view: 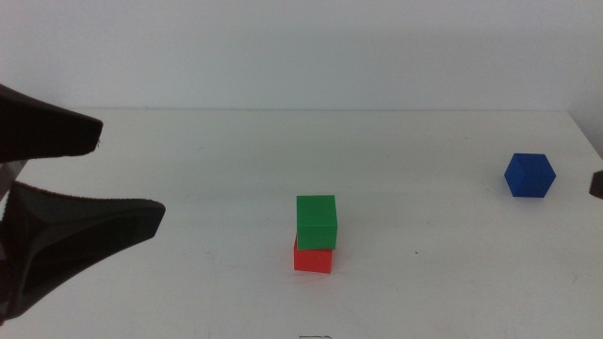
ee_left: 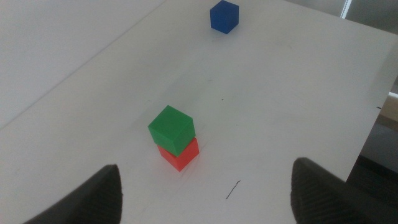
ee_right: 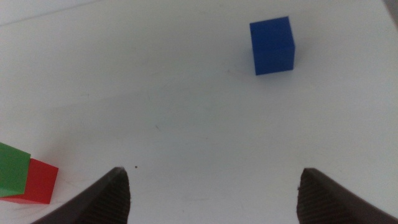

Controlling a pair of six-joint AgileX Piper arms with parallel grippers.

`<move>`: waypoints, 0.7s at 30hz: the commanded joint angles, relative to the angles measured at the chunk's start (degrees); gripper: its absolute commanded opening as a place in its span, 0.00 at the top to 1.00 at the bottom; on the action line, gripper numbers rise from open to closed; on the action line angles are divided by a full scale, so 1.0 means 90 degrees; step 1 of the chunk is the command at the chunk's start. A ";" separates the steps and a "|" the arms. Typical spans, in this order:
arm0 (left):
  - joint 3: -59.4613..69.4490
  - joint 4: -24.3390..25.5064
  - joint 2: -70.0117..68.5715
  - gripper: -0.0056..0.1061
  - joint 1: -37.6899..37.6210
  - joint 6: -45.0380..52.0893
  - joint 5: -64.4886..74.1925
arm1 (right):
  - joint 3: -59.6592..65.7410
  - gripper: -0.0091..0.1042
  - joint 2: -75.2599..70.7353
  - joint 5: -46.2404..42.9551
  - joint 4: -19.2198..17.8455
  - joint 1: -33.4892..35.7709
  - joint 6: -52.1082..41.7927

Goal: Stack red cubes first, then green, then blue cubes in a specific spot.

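The green cube (view: 317, 221) sits on top of the red cube (view: 313, 256) near the table's front centre, turned slightly against it. This stack also shows in the left wrist view as green cube (ee_left: 171, 127) over red cube (ee_left: 181, 155). Far off to the right lies the blue cube (view: 529, 176), alone on the white top. My left gripper (view: 132, 174) hovers open and empty well to the left of the stack. My right gripper (ee_right: 214, 177) is open and empty, with the blue cube (ee_right: 272, 45) ahead of it; only a dark sliver of it reaches the middle view's right edge.
The table's edge (ee_left: 373, 93) runs close behind the blue cube's side, with dark floor beyond. A thin dark mark (ee_left: 233, 188) lies on the tabletop near the stack. White wall stands behind the table's far edge (view: 330, 110).
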 commanded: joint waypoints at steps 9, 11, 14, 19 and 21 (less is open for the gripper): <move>-0.0138 -0.0336 -0.0006 0.12 0.0000 -0.0008 -0.0401 | -0.1859 0.09 0.1744 0.0325 0.0081 -0.0020 -0.0101; -0.0138 -0.0336 -0.0006 0.12 0.0000 -0.0008 -0.0401 | -0.2313 0.09 0.2153 0.0559 0.0047 -0.0020 -0.0101; -0.0138 -0.0336 -0.0006 0.12 0.0000 -0.0008 -0.0401 | -0.2933 0.09 0.2860 0.0818 -0.0103 -0.0020 -0.0063; -0.0138 -0.0336 -0.0006 0.12 0.0000 -0.0008 -0.0401 | -0.3959 0.09 0.3959 0.1211 -0.0455 -0.0029 -0.0063; -0.0138 -0.0336 -0.0006 0.12 0.0000 -0.0008 -0.0401 | -0.4296 0.09 0.4340 0.1321 -0.0561 -0.0029 -0.0063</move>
